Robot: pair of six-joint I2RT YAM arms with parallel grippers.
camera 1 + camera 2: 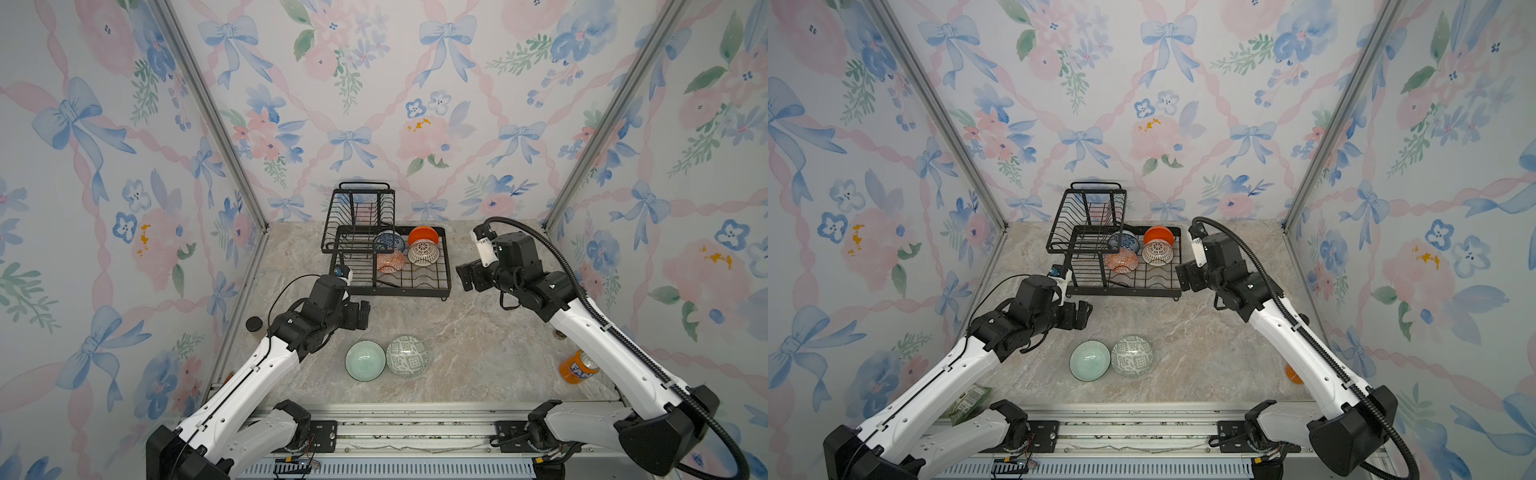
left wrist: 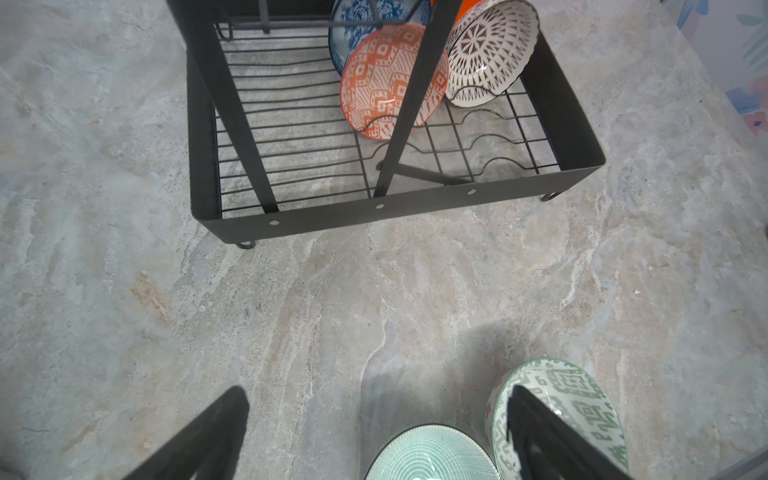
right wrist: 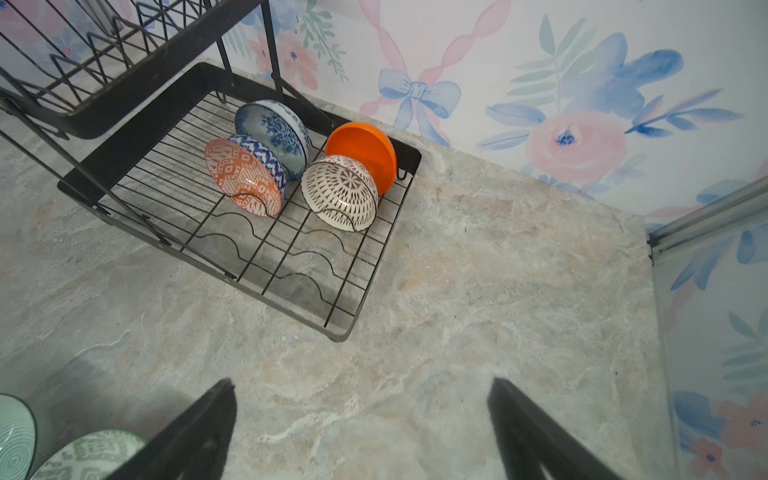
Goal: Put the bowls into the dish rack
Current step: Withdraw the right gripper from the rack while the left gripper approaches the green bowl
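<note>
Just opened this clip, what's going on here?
Two robot arms are loading bowls into a black dish rack. Four bowls already stand on edge in its lower tray: a blue bowl, an orange-and-white bowl, a white lattice bowl and a plain orange bowl. A pale green bowl and a grey-green patterned bowl sit side by side on the table. The left gripper hangs open near those two; the right gripper is open beside the rack. Neither holds anything.
</note>
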